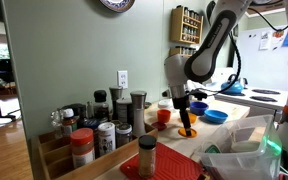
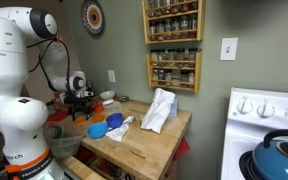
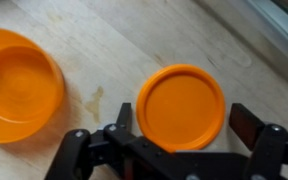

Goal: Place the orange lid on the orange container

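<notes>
Two orange pieces, side by side, not yet joined.
Claw [image 3: 183, 120] hangs wide open and empty, fingers straddling the orange lid [image 3: 181, 105] lying flat on the counter [image 3: 104, 40], seemingly lined up for a grasp; the orange container [image 3: 19, 85] sits uncovered nearby, ready to receive it.

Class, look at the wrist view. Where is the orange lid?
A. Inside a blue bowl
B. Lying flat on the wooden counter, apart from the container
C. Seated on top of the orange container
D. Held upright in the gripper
B: the orange lid lies flat on the wooden counter, clear of the uncovered orange container, with the gripper open around it.
</notes>
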{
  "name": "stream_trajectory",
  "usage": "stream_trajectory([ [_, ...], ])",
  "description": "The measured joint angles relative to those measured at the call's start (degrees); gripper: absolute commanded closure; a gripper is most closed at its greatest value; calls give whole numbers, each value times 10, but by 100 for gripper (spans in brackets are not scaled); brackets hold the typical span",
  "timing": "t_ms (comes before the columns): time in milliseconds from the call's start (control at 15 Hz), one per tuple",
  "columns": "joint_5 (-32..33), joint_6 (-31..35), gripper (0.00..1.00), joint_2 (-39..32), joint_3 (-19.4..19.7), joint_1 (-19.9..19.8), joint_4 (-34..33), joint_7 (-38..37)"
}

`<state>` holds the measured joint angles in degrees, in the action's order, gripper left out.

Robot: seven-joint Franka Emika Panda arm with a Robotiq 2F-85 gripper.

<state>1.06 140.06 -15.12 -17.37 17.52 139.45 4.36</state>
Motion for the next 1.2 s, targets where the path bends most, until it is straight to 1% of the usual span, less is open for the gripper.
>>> stream_trajectory([
  [600, 36, -6, 0, -8, 1, 9, -7, -48],
  [667, 41, -8, 6, -9, 1, 11, -10, -55],
  [733, 46, -11, 22, -11, 2, 13, -12, -61],
  [800, 51, -13, 34, -12, 2, 14, -13, -66],
  [867, 57, -17, 38, -12, 4, 14, -16, -69],
  [1200, 63, -30, 40, -12, 5, 16, -26, -78],
])
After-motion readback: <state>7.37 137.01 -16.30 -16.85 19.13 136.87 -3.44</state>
